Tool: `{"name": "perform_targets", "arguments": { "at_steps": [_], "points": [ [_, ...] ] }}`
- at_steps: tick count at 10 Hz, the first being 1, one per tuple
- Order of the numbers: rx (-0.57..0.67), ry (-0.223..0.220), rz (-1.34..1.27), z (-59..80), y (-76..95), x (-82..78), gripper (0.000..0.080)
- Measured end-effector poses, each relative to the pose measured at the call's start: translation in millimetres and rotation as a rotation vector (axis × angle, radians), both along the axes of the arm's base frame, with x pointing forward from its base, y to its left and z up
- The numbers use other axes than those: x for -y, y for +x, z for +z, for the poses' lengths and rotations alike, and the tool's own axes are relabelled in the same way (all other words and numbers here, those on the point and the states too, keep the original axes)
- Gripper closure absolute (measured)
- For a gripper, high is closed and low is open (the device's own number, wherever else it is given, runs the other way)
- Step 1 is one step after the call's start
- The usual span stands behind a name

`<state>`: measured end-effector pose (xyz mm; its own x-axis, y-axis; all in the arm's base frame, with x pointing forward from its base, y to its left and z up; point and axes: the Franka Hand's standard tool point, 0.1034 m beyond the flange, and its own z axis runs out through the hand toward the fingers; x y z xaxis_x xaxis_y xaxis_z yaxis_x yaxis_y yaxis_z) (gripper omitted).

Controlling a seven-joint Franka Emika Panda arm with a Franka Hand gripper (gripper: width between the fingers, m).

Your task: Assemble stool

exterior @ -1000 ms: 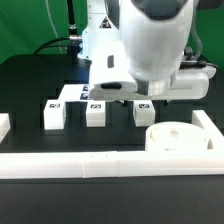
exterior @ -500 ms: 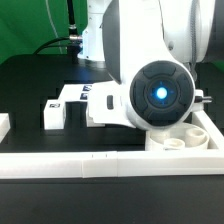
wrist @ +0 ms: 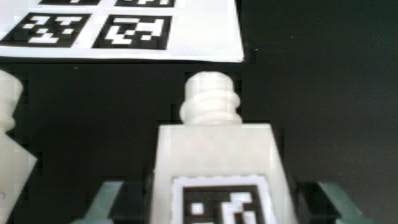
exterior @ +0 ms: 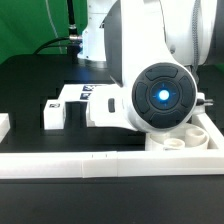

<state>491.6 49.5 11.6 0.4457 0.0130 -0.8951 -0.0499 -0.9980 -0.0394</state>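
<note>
In the wrist view a white stool leg (wrist: 217,140) with a black-and-white tag lies between my fingers, its ridged peg pointing toward the marker board (wrist: 116,30). My gripper (wrist: 222,205) is closed on the leg. A second leg (wrist: 9,125) shows at the picture's edge. In the exterior view the arm hides the gripper and that leg. One leg (exterior: 54,113) stands at the exterior view's left, and the round seat (exterior: 188,142) with holes lies at the right.
White border rails run along the front (exterior: 90,163), with a short piece at the exterior view's left (exterior: 4,125) and one at the right (exterior: 211,124). The marker board (exterior: 78,92) lies behind the legs. The arm's body fills the middle of the exterior view.
Since a second ago the arm has come down over the row of legs and now hides the middle and right legs. It has barely moved in the last half second.
</note>
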Motion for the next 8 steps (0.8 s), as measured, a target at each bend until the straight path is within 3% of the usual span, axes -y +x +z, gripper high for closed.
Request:
{"name": "perform_targets", "arguments": {
  "at_steps": [3, 6, 8],
  "points": [
    [0.006, 0.011, 0.004, 7.8, 2.9, -3.7, 0.0466],
    [-0.038, 0.019, 0.026, 47.8, 3.8, -11.8, 0.0466],
    [-0.014, 0.022, 0.026, 41.8, 6.7, -12.4, 0.0466]
  ]
}}
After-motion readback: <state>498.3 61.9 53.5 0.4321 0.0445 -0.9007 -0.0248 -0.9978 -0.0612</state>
